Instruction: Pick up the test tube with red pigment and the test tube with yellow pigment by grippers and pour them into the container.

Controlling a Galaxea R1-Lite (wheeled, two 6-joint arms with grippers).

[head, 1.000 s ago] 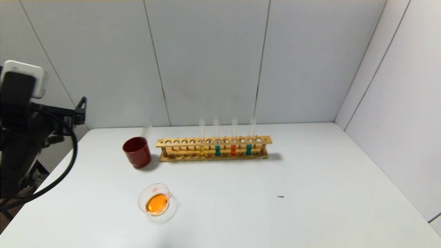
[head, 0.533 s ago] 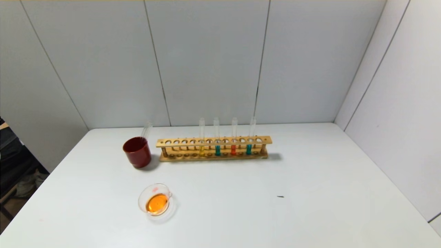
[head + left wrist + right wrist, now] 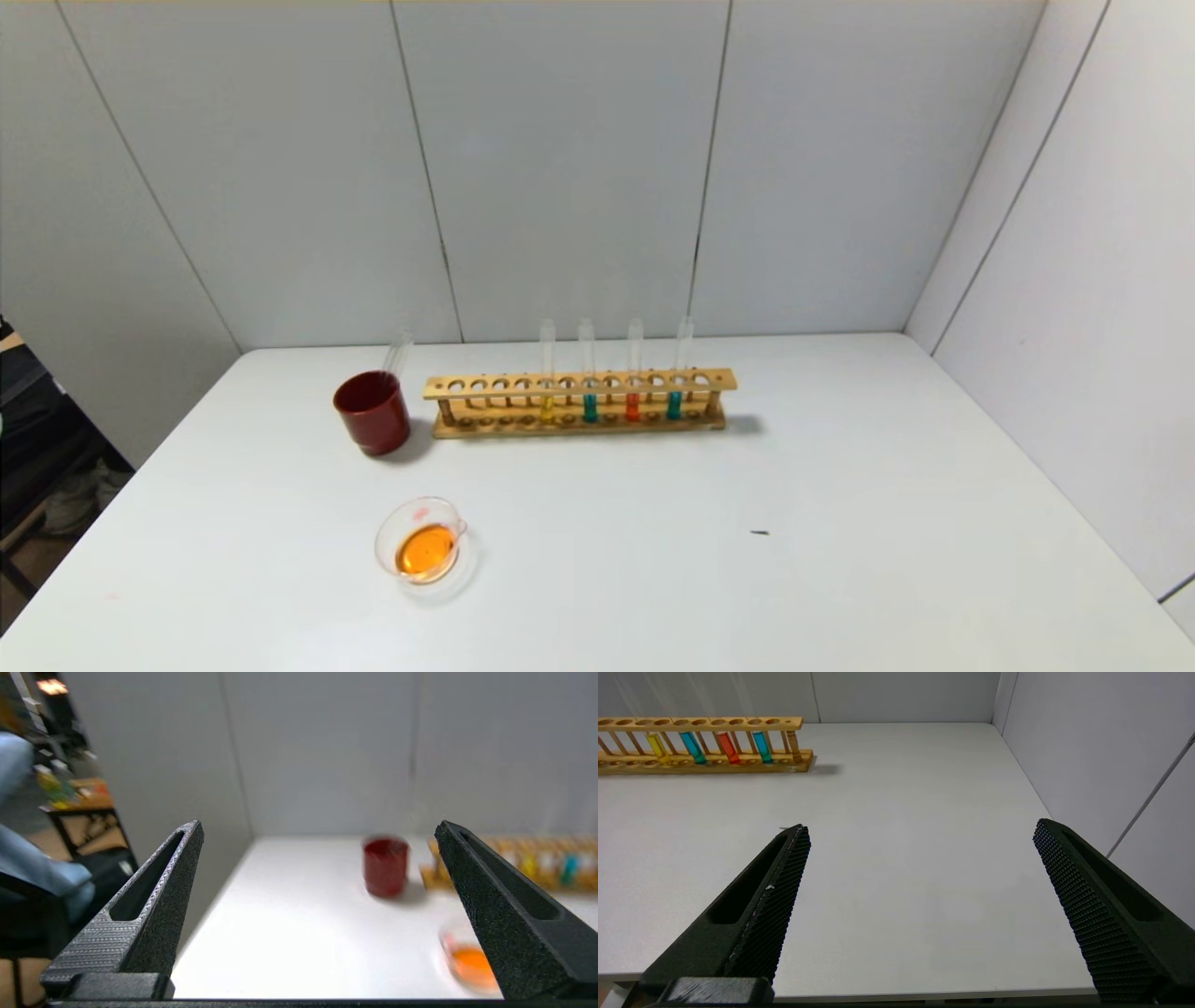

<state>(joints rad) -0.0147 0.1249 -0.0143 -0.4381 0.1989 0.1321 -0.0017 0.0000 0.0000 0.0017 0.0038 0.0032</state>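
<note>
Right end effector apparently parked, left one moving, both spread.

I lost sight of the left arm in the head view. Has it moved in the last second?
Yes. It has withdrawn leftward, away from the red cup, out of the head view.

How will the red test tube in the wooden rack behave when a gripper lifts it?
The test tube with red pigment looks like thin smooth glass, so probably fragile and slippery. Its liquid column is short, so likely light. Laid on the table, it would probably roll.
</note>
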